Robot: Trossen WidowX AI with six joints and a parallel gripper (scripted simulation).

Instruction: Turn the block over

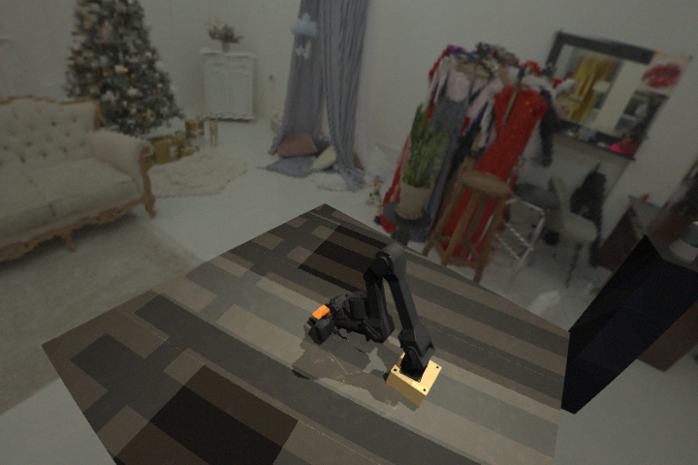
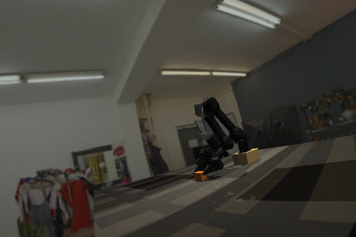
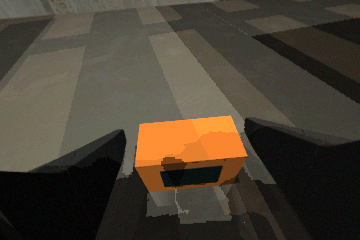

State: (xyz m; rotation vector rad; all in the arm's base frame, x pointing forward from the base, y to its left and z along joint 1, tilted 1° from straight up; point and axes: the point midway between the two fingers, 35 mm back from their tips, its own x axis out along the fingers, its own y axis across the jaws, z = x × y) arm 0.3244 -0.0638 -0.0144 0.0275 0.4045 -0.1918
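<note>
Beneath me spreads the table (image 3: 113,75), its top patterned in grey and brown stripes. My arm (image 1: 399,295) folds down from its tan base (image 1: 413,378), which sits behind my hand. My gripper (image 3: 185,129) hangs low over the table, released, both fingers spread wide with gaps on either side of the block. The orange block (image 3: 190,150) rests on the table between my fingers, touching neither, its dark marked side (image 3: 190,176) turned toward my wrist, not downward.
</note>
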